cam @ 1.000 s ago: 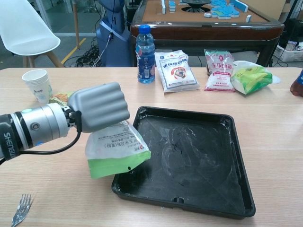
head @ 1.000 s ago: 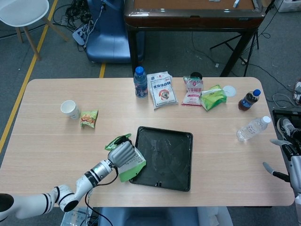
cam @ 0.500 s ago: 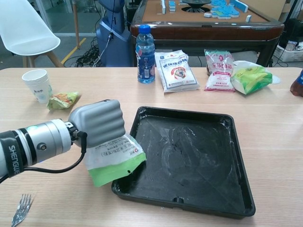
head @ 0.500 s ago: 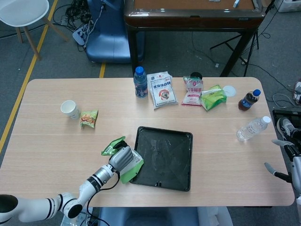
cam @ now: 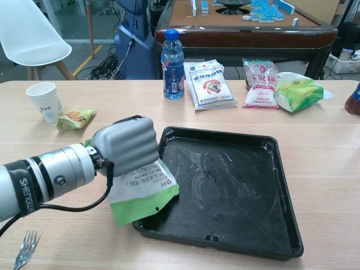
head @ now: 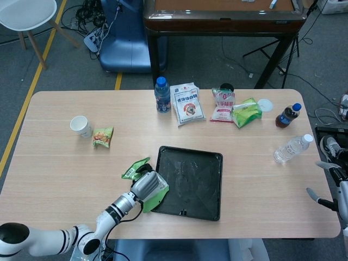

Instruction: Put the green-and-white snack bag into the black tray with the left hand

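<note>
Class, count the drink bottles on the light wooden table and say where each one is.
3. A blue-labelled bottle stands at the far edge, a dark-drink bottle stands far right, and a clear bottle lies near it. None appear hidden.

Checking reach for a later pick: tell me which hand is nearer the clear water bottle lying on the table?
Right. The right hand sits at the table edge just beyond the clear water bottle; the left hand is across the black tray.

The green-and-white snack bag (cam: 142, 193) (white printed face, green lower band) hangs tilted from the left robot hand (cam: 125, 145), its lower corner overlapping the near-left rim of the black tray (cam: 281, 222), a shallow square lying flat.
</note>
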{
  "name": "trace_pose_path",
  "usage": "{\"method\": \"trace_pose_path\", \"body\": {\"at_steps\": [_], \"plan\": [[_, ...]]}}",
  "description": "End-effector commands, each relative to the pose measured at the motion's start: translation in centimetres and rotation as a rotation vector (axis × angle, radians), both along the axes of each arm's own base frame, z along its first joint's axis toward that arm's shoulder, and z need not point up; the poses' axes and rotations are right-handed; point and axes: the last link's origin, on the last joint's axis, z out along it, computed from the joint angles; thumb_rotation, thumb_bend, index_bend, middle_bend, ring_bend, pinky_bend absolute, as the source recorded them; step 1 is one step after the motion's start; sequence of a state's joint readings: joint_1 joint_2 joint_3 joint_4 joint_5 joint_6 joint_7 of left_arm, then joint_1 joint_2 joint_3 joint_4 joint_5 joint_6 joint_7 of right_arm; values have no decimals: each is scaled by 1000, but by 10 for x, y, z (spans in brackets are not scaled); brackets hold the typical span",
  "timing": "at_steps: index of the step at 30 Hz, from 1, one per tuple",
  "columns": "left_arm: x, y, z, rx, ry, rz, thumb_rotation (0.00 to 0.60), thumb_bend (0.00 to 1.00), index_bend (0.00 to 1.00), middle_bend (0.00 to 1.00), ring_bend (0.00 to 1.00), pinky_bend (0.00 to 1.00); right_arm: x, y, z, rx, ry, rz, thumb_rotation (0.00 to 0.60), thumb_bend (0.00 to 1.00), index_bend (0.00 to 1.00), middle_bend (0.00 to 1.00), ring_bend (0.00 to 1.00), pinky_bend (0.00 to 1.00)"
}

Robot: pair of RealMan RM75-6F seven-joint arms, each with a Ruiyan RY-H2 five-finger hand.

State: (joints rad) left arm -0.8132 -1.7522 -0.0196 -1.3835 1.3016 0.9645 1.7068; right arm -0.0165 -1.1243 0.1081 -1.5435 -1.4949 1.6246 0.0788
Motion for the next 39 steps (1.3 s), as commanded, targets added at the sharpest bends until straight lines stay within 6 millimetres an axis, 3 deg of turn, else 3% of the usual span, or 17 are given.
{"method": "trace_pose_path", "body": {"at_steps": [1, 13, 22, 33, 39], "plan": [[-4, -2, -6, 4, 25, 10, 600, 434, 620, 746, 712, 781, 0, 1, 1, -3, 0, -2, 600, 10, 310, 354, 185, 240], [18, 2, 13, 50, -69, 8, 600, 434, 624, 748, 712, 781, -1, 1, 0, -4, -4, -2, 600, 10, 310, 354, 185, 240], [-10, -5, -15, 11, 57, 37, 600, 435, 624, 749, 712, 781, -2, 2, 0, -3, -1, -10, 600, 10, 310, 354, 185, 240], [15, 1, 7, 53, -80, 50, 600, 435, 624, 749, 712, 781, -1, 1, -1, -3, -4, -7, 600, 10, 310, 354, 185, 240], [0, 1, -7, 45, 12, 44, 600, 435, 624, 749, 712, 781, -2, 2, -1, -5, -4, -13, 600, 10, 310, 355, 185, 240]]}}
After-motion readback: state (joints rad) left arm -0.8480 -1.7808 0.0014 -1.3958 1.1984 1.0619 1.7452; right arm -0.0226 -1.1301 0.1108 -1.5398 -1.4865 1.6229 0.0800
